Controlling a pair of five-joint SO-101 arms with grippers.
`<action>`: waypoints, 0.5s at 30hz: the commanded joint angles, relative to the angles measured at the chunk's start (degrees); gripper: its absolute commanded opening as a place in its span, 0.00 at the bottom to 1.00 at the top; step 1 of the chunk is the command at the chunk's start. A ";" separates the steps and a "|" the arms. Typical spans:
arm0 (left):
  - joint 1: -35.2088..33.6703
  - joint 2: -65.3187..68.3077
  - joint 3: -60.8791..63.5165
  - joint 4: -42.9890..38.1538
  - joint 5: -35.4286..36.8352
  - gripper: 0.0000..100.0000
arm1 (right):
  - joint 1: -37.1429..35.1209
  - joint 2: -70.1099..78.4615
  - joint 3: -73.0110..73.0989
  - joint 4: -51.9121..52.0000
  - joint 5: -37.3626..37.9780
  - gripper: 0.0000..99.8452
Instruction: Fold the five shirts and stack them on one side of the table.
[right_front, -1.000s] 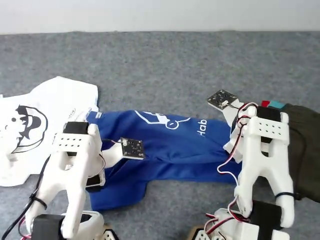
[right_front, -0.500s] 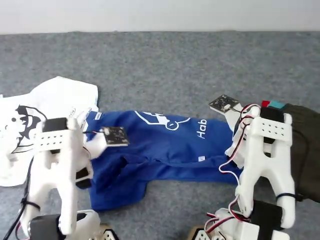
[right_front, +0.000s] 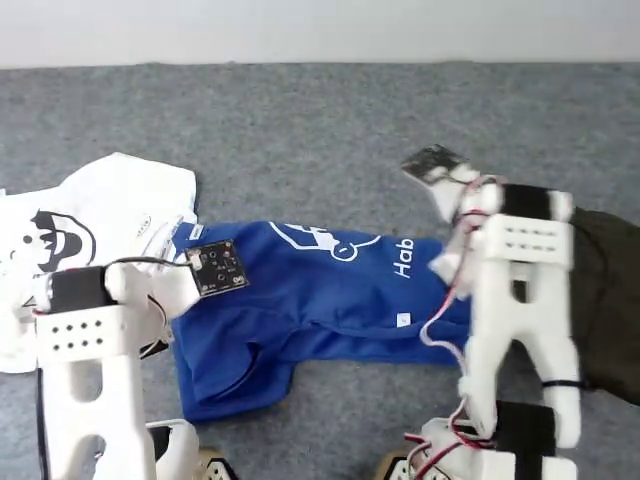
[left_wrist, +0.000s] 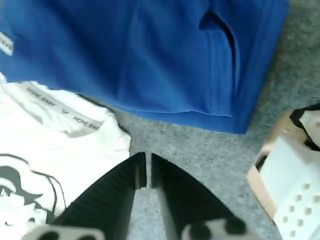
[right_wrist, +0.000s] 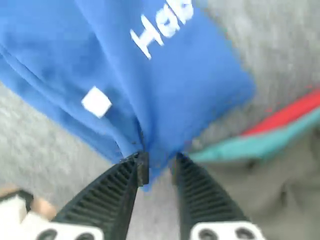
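Observation:
A blue shirt (right_front: 320, 290) with white print lies partly folded across the middle of the table. My right gripper (right_wrist: 156, 172) is shut on the right-hand edge of the blue shirt (right_wrist: 150, 75), and the cloth puckers toward its fingers. My left gripper (left_wrist: 148, 167) is shut with nothing in it, low over bare grey table between the blue shirt (left_wrist: 150, 50) and the white shirt (left_wrist: 45, 145). The white shirt (right_front: 90, 230) with a black print lies spread at the left. A dark olive shirt (right_front: 605, 290) lies at the right edge.
The table (right_front: 330, 130) has a grey carpet-like top, open along the back. The edges of a red and a teal shirt show from under the olive shirt, right beside my right gripper. Both arm bases stand at the front edge.
My left arm has swung left, off the middle of the blue shirt toward the white shirt. My right arm has shifted slightly back and left at the shirt's right edge.

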 joint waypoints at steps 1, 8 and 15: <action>0.09 -1.76 -1.80 1.58 4.13 0.01 | -7.78 -0.22 4.40 -7.16 -4.40 0.01; 0.09 -1.76 -1.80 1.58 5.63 0.01 | -8.92 11.47 10.64 -13.32 -6.95 0.01; 0.09 -1.76 -1.80 1.32 6.95 0.01 | -1.10 16.92 10.64 -2.77 -6.51 0.01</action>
